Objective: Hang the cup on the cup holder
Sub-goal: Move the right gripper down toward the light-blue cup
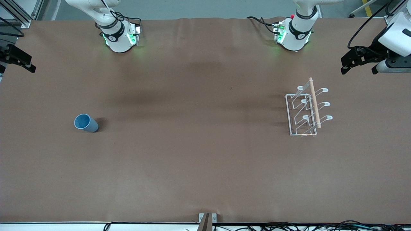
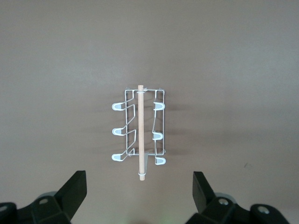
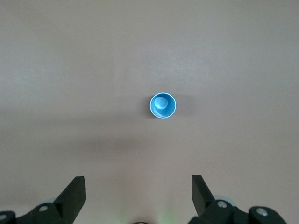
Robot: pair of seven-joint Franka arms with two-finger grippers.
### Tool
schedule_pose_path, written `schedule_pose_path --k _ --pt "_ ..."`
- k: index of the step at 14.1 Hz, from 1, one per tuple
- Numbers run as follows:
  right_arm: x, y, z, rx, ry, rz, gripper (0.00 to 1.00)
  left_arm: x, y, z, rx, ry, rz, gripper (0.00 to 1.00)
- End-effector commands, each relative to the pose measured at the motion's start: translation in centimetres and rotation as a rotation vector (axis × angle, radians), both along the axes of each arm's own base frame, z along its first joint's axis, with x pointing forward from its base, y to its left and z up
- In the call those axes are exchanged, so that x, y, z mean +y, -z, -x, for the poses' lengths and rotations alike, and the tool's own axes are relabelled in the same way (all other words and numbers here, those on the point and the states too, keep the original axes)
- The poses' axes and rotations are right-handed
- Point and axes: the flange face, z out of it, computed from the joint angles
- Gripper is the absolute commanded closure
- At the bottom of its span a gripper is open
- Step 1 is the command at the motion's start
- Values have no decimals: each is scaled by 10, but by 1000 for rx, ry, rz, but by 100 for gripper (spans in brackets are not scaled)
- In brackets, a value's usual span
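Observation:
The light-blue cup (image 1: 85,123) stands upright, mouth up, on the brown table toward the right arm's end; it also shows in the right wrist view (image 3: 163,106). The white wire cup holder (image 1: 303,113) with its wooden rod (image 1: 314,102) stands toward the left arm's end and shows in the left wrist view (image 2: 140,133); nothing hangs on its prongs. My left gripper (image 1: 358,70) (image 2: 138,186) is open and empty, high up past the holder at the table's end. My right gripper (image 1: 19,59) (image 3: 138,189) is open and empty, high up at the right arm's end, apart from the cup.
The two arm bases (image 1: 120,37) (image 1: 293,35) stand along the table's edge farthest from the front camera. A small bracket (image 1: 207,220) and cables (image 1: 321,227) lie along the nearest edge. Metal framing (image 1: 19,16) stands at the corner by the right arm.

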Motion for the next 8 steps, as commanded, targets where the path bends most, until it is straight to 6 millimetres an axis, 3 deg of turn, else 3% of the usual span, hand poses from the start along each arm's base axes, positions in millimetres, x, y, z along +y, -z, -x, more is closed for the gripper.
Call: schedule_pose_path --k 1,4,8 --pt "1 3 4 1 12 5 0 2 -5 1 -7 12 1 0" --pt "-1 8 0 6 15 5 0 8 -5 -2 -7 5 -1 0" --pt "-9 51 -10 17 23 4 0 8 -13 -5 -24 1 5 0"
